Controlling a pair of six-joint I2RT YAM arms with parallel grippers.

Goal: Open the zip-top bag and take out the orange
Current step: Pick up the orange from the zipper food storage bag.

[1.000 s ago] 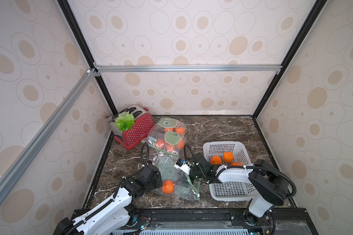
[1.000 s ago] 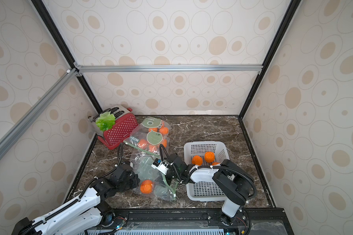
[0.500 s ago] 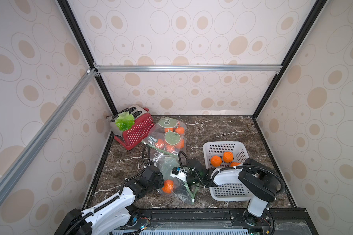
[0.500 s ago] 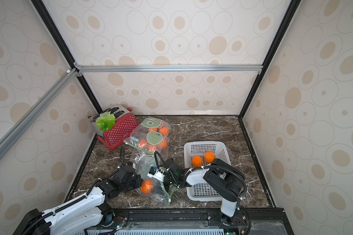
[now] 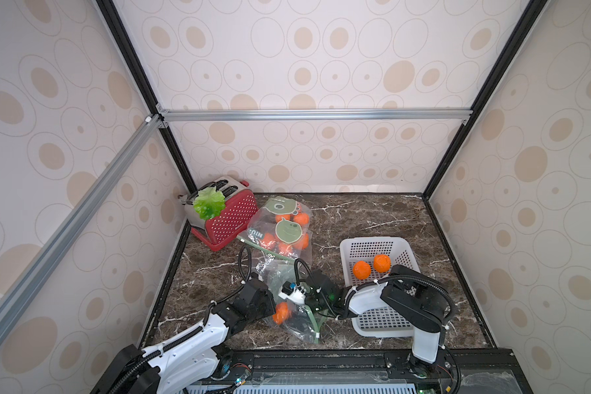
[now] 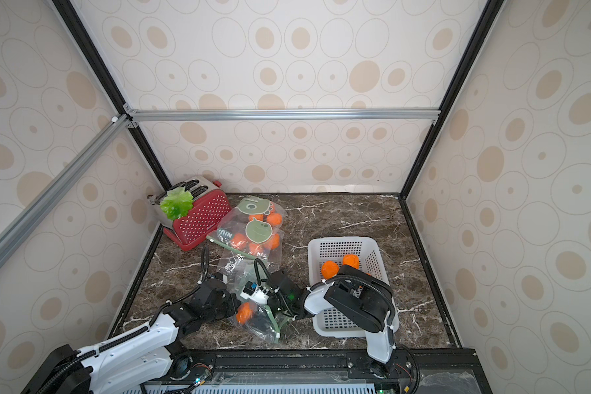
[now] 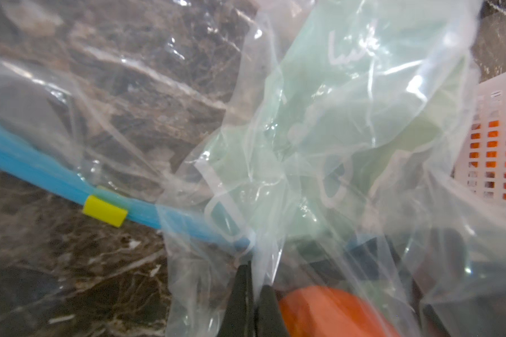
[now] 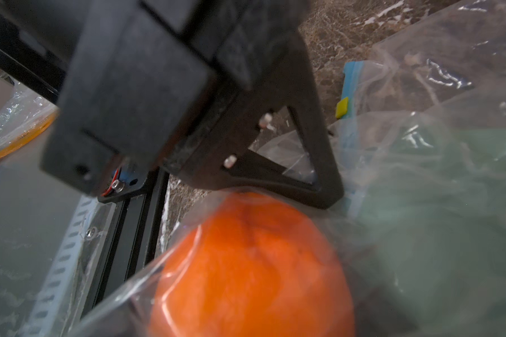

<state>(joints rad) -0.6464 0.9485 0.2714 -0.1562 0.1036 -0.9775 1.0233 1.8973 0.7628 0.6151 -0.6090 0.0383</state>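
With the left tool [image 7: 253,291] clamped shut on the slippery film of the zip-top bag [image 7: 333,131] and the right tool [image 5: 299,312] wide open, the orange [image 8: 251,262] — firm, probably light — sits inside the bag just beside the left tool, best gripped across its middle.

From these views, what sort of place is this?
Probably a robot test booth, not a real kitchen: patterned panel walls on an aluminium frame, a marble-look tabletop, props like a red toaster and white basket.
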